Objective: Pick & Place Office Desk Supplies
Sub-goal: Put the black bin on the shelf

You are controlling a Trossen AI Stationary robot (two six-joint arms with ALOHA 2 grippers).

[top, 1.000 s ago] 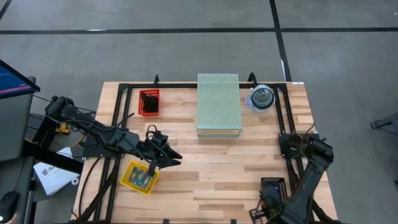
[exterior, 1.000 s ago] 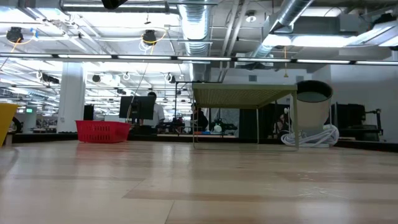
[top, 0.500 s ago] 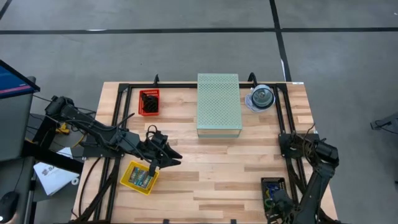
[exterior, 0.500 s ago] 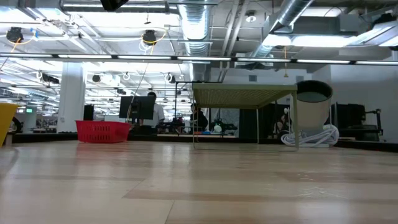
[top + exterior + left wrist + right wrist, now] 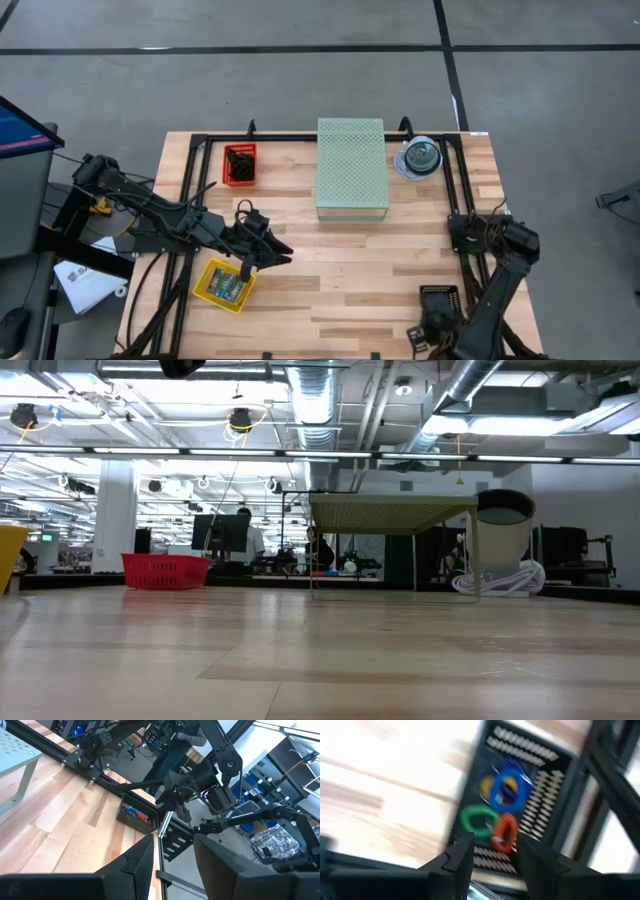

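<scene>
Right claw (image 5: 490, 862) parted, empty, above near-right black tray (image 5: 437, 298) holding blue (image 5: 509, 790), green (image 5: 476, 820), orange (image 5: 504, 833) loops. Left claw (image 5: 247, 270) parted, empty, at yellow tray (image 5: 206, 285)'s far-right edge. Red basket (image 5: 239, 164) far left on table (image 5: 350, 260).

- Pale green stand (image 5: 352, 165), dotted all over with perforations.
- Red basket (image 5: 239, 164) on light wood table (image 5: 340, 270).
- Yellow tray (image 5: 224, 285) (greenish bits inside).
- Black slotted tray (image 5: 520, 805): blue loop (image 5: 509, 790), green loop (image 5: 477, 820), orange loop (image 5: 504, 834).
- Both arms dark.
</scene>
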